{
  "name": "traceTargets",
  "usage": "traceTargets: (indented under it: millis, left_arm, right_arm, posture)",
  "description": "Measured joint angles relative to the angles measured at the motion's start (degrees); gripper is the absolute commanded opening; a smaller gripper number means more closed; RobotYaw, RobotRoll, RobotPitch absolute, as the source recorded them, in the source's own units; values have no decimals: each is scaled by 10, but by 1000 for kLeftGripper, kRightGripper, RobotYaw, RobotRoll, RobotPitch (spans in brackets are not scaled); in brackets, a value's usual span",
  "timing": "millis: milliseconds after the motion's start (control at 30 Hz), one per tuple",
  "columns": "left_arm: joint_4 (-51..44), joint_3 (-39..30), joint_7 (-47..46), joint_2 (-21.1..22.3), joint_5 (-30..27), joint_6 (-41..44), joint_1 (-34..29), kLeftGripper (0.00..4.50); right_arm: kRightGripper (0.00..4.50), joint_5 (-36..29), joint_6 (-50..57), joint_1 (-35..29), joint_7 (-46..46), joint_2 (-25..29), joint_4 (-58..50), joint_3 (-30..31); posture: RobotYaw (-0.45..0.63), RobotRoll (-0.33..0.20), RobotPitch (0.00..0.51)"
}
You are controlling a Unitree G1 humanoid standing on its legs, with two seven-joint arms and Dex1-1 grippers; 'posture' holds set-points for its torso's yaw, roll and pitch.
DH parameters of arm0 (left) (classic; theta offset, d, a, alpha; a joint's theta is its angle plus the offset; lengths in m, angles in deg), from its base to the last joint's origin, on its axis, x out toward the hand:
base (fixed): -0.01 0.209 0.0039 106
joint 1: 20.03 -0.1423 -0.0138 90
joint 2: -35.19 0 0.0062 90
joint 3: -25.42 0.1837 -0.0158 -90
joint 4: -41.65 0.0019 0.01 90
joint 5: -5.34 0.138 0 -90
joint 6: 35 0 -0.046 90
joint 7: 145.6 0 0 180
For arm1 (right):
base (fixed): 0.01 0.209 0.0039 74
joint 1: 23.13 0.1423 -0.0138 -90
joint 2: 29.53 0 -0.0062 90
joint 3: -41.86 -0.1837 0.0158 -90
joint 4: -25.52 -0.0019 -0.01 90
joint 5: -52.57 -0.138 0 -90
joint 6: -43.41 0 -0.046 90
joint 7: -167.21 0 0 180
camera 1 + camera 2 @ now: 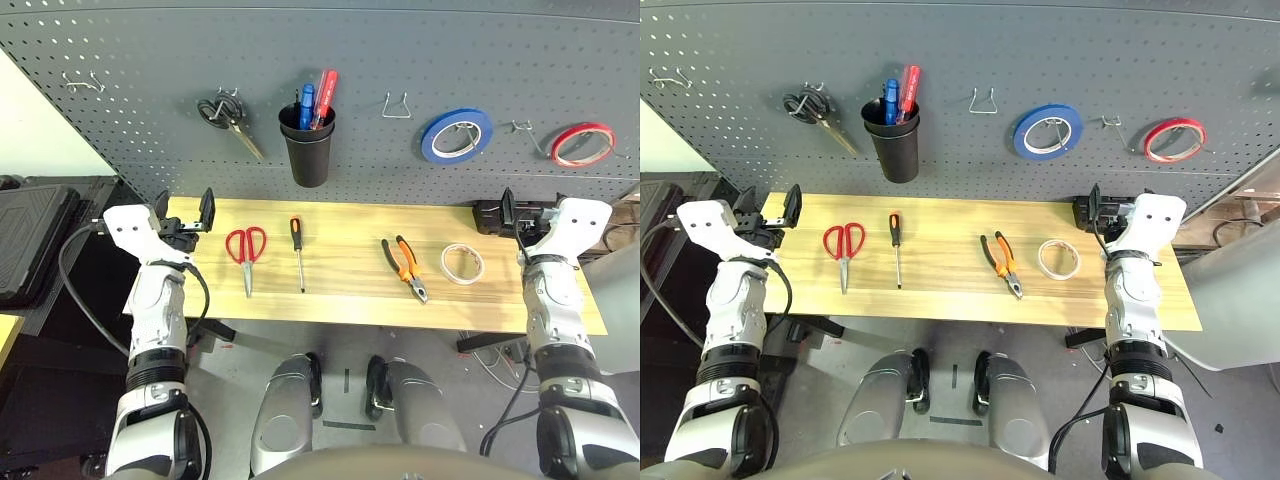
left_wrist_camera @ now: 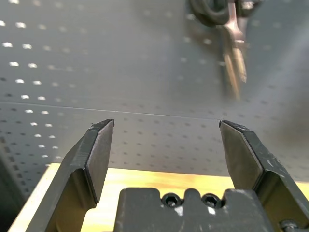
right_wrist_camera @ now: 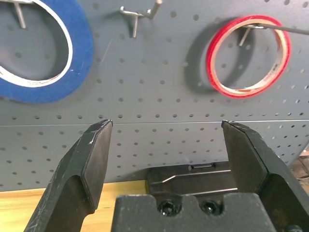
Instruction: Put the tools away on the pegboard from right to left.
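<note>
Four tools lie in a row on the wooden table (image 1: pixel 340 300): red-handled scissors (image 1: pixel 246 250), a slim screwdriver (image 1: pixel 297 250), orange-handled pliers (image 1: pixel 404 268) and, furthest right, a cream-white tape roll (image 1: pixel 462 263). The dark grey pegboard (image 1: pixel 400 50) rises behind them. My left gripper (image 1: pixel 185 210) hovers open over the table's left end, left of the scissors and facing the board. At the right end, just right of the tape roll, my right gripper (image 1: pixel 522 213) is open too. Both wrist views show wide empty jaws, left (image 2: pixel 166 126) and right (image 3: pixel 166 124).
On the board hang black-handled scissors (image 1: pixel 228 115), a black cup (image 1: pixel 308 150) holding pens, a blue tape roll (image 1: pixel 455 135) and a red tape roll (image 1: pixel 583 143). Bare wire hooks (image 1: pixel 396 105) sit between them. A black box (image 3: pixel 193 176) rests at the table's back right.
</note>
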Motion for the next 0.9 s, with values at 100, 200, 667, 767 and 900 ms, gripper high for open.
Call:
traceTargets:
  millis: [100, 200, 667, 767, 900]
  left_arm:
    - [-46, 18, 29, 8, -8, 31, -25, 4459]
    - [-92, 41, 66, 22, -17, 64, -45, 4459]
    - [-194, 142, 172, 60, -6, 122, -85, 4459]
    - [-201, 157, 188, 72, 6, 114, -86, 4459]
    - [-203, 170, 197, 74, 15, 107, -89, 4459]
  right_arm:
    - [4500, 0, 14, -1, -3, 1, -3, 1]
    - [4500, 0, 31, -7, -9, 10, -12, 3]
    - [4500, 0, 240, -45, -92, 82, -128, 48]
    - [4500, 1, 309, -32, -125, 110, -131, 68]
    - [4500, 12, 381, -8, -196, 162, -137, 112]
  posture:
    - [111, 0, 213]
    - [99, 0, 230]
    - [39, 0, 330]
    - [35, 0, 340]
    - [30, 0, 355]
